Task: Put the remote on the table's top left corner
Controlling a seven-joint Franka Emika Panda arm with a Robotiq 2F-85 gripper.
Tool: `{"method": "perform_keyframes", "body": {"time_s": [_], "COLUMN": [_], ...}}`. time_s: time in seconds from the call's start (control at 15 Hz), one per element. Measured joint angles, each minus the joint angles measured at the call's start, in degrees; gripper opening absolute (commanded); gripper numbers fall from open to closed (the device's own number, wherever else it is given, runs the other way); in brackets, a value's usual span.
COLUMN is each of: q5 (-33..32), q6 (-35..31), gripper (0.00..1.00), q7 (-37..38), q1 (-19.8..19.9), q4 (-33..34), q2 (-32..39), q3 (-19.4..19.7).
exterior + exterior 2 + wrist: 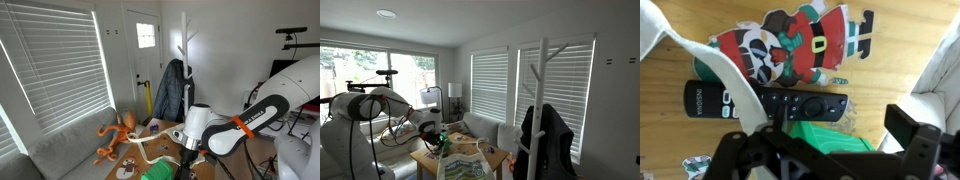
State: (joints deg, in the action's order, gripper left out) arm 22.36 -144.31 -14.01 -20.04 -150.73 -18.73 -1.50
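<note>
The black remote (765, 102) lies flat on the brown wooden table (905, 40) in the wrist view, its long side running left to right. A white curved strip (725, 72) crosses over its left part. My gripper (840, 125) hangs just above the remote's right end and is open, with nothing between its fingers. In both exterior views the gripper (190, 147) (438, 136) hovers low over the table (128, 160) (490, 158). The remote is too small to make out there.
A flat Santa-and-panda figure (790, 40) lies just beyond the remote, and a green object (825, 138) lies under the gripper. A grey sofa (60, 150) with an orange toy (115, 135) borders the table. A white coat rack with a dark jacket (172, 90) (545, 135) stands nearby.
</note>
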Motion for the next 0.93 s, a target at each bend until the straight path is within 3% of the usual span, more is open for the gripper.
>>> {"method": "perform_keyframes", "body": {"time_s": [0.53,0.93], "q5": [-11.8,-12.4], "q6": [6.4,3.4], "gripper": [1.0,1.0], "q7": [-3.3,-4.7], "q1": [7.4,9.6], "q4": [0.2,1.0], "q2": [0.1,0.1], "q3": [0.3,1.4]}}
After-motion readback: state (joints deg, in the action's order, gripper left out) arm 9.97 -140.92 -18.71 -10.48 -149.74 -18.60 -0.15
